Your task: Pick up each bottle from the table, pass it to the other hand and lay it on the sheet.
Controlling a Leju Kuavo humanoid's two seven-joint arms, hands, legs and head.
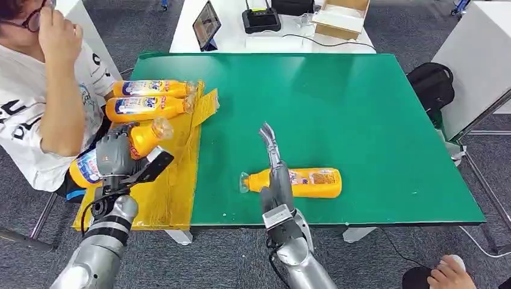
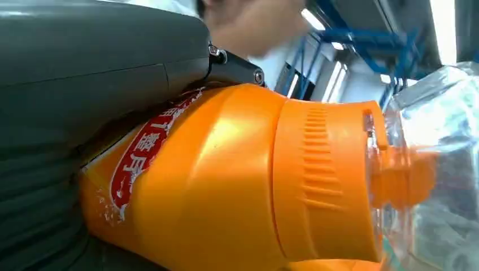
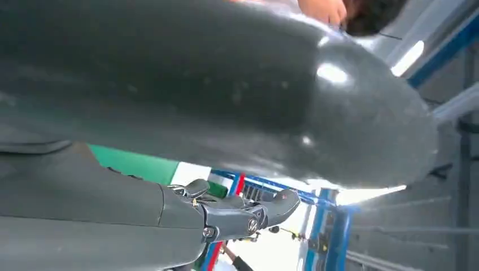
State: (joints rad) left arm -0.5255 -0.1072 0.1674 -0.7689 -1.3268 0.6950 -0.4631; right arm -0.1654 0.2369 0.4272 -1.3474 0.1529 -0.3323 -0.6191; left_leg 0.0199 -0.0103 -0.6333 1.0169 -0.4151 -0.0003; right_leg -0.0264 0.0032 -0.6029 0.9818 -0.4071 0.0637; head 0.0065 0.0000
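Left hand [image 1: 113, 155], lower left of the head view, wrapped around an orange bottle [image 1: 123, 152] with blue-and-white label and clear cap, held tilted over the yellow sheet [image 1: 172, 186]. Upper left on that sheet, two more orange bottles [image 1: 150, 88] lying side by side. Lower centre on the green table [image 1: 361, 108], a fourth bottle [image 1: 313, 182] on its side, clear cap pointing left. Right hand [image 1: 274, 165] across it, fingers [image 1: 268, 135] stretched out, gripping nothing.

Seated person [image 1: 36, 90] beside table; tablet [image 1: 206, 25], router [image 1: 261, 19], backpack [image 1: 431, 84].
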